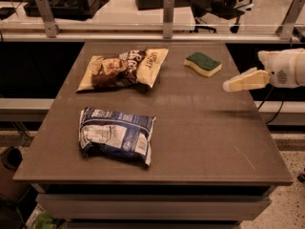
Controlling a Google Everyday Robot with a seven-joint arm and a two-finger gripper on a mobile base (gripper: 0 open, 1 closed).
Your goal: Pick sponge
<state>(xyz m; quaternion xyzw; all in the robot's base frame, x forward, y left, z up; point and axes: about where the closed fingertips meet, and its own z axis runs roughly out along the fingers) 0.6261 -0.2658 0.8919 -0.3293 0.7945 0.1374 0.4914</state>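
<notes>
The sponge [203, 63], dark green on top over pale yellow foam with wavy edges, lies on the brown table [200, 137] near its far right corner. My gripper [228, 85] reaches in from the right edge of the view, above the table's right side. Its tip is to the right of the sponge and a little nearer to me, apart from it and holding nothing that I can see.
A brown and cream snack bag [121, 68] lies at the far left of the table. A blue and white snack bag [116, 135] lies at the near left. A glass partition on metal posts [168, 8] runs behind the table's far edge.
</notes>
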